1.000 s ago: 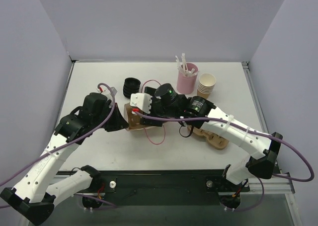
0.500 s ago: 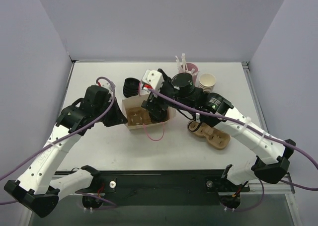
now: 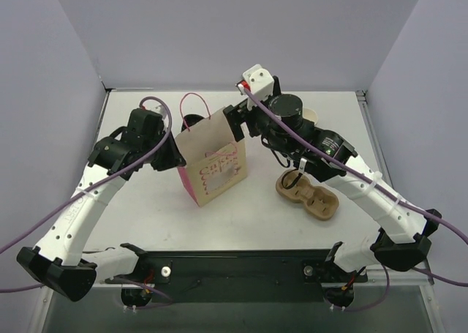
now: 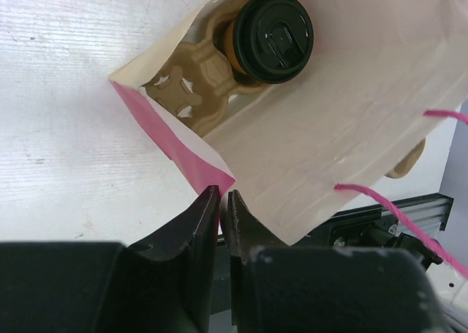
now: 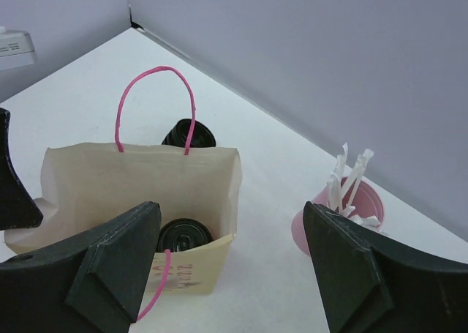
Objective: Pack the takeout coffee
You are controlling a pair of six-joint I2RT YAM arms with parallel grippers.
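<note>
Two end effectors attend one paper bag [image 3: 213,165], which stands upright near the middle of the counter [image 3: 146,216]. The takeout coffee [image 4: 272,27], a brown paper cup under a black lid, is seated in a moulded cup carrier [image 4: 191,80] at the bottom of the bag. We judge that the carrier is there to keep the cup upright in transit.

The left end effector [image 4: 223,201] sits at the bag's 9 o'clock edge, at the rim corner beside the pink gusset. Its jaws are almost together, with a thin slit between them, and the paper meets the tips. We cannot tell whether any paper is pinched. We read this position as a brace that keeps the mouth spread and the bag standing.

The right end effector [image 5: 228,223] hangs above the mouth toward 1 o'clock, jaws spread wide and holding nothing, near the pink handles [image 5: 153,102].

A second carrier [image 3: 311,197] lies at 4 o'clock from the bag, well apart. A stack of black lids [image 5: 189,134] stands just behind the bag at 12 o'clock. We judge the coffee to be packed.
</note>
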